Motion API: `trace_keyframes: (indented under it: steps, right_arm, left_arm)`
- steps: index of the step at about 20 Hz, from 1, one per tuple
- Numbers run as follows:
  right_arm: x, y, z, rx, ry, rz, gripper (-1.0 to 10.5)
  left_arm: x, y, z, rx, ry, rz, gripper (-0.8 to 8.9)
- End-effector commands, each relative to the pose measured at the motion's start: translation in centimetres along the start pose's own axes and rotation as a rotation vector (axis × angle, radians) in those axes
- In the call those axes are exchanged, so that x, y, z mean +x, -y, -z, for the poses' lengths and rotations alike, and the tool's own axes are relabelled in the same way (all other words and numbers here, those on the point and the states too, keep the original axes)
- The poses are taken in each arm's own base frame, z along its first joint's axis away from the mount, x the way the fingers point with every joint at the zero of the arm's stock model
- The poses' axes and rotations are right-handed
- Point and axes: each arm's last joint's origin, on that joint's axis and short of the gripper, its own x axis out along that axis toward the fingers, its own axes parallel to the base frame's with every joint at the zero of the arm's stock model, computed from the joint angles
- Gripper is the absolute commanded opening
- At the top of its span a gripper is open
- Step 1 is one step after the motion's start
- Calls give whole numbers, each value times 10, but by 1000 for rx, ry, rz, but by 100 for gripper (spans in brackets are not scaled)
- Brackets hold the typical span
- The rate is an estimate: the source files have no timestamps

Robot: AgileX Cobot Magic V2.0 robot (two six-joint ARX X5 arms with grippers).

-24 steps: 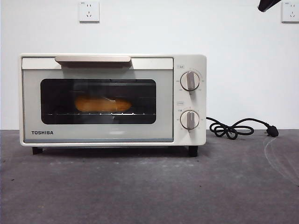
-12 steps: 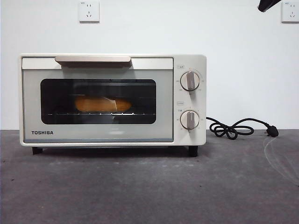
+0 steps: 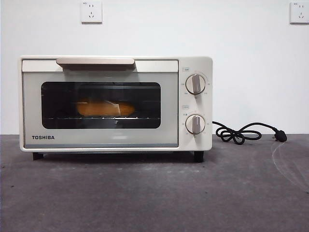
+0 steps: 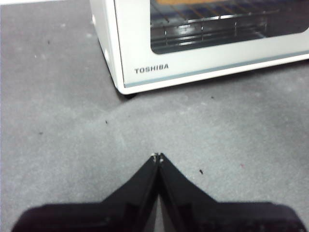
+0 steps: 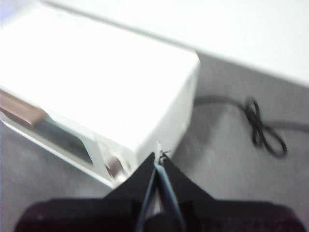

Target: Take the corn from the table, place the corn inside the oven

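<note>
Inside the oven [image 3: 116, 104], behind its shut glass door, the corn [image 3: 105, 108] lay on the rack; the oven stood toward the table's [image 3: 154, 193] back edge. From the left wrist, the left gripper [image 4: 157, 156] hung pressed together above bare table near the oven's front corner. From the right wrist, the right gripper [image 5: 159, 155], also closed and empty, hovered over the oven's knob end. The placing looked done; only parking the arms seemed left.

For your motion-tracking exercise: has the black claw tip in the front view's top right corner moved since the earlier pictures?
Yes. It has gone from that corner beside the right wall socket, out of the front view; which way it left cannot be told. The oven and corn stay put.
</note>
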Motion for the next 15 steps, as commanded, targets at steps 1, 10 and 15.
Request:
trace_keyframes:
  steps: [1, 10, 15]
  right_arm:
    - [-2, -3, 23, -4, 100, 14, -2]
    - [-27, 5, 169, 68, 393, 300, -1]
    - [-28, -3, 220, 45, 362, 366, -1]
  left_arm:
    - [2, -1, 1, -7, -3, -6, -4]
    - [2, -1, 2, -8, -7, -5, -4]
    - [2, -1, 2, -8, -7, -6, -4]
